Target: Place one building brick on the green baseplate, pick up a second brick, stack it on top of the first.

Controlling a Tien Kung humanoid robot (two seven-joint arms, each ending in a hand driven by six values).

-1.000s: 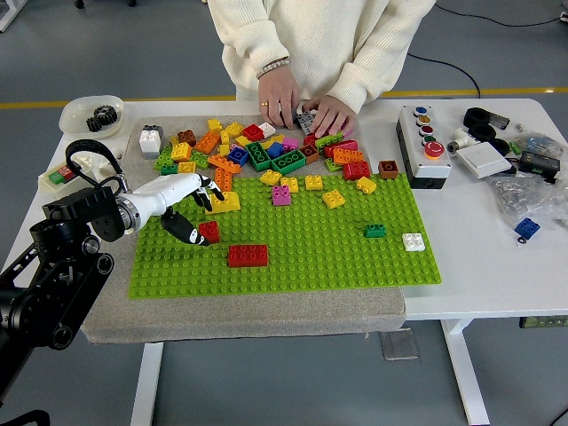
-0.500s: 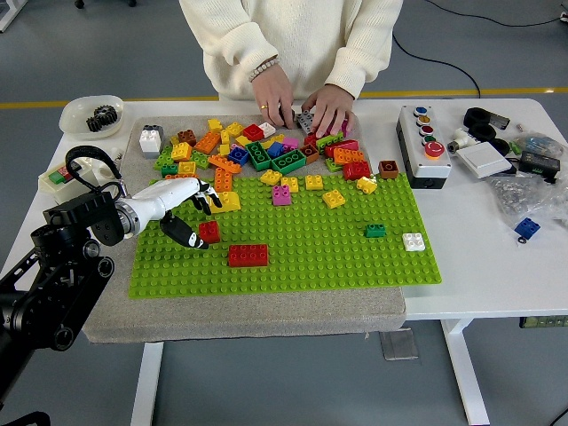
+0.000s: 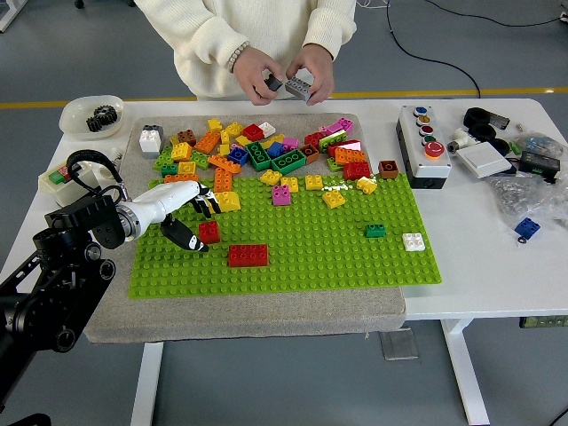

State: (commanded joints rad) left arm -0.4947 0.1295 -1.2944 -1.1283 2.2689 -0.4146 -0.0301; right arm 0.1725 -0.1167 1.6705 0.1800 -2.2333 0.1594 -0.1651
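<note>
The green baseplate (image 3: 311,266) lies on a grey mat. A small red brick (image 3: 209,232) stands on its left part, and a longer red brick (image 3: 248,255) stands just in front of it. My left hand (image 3: 193,218) is open beside the small red brick. Its thumb (image 3: 185,238) lies just left of that brick. Its fingers (image 3: 205,201) reach toward a yellow brick (image 3: 228,201). It holds nothing. A person at the far side holds a grey brick (image 3: 297,86) in both hands above the table. My right arm is out of view.
A pile of mixed bricks (image 3: 257,151) lies along the baseplate's far edge. A small green brick (image 3: 375,231) and a white brick (image 3: 413,241) stand at the right. A button box (image 3: 421,146), a bowl of gears (image 3: 91,114) and clutter at far right (image 3: 524,169) surround the mat.
The person's hands have lifted off the brick pile with a grey brick and now hold it in the air. My left hand has drawn slightly toward the near side.
</note>
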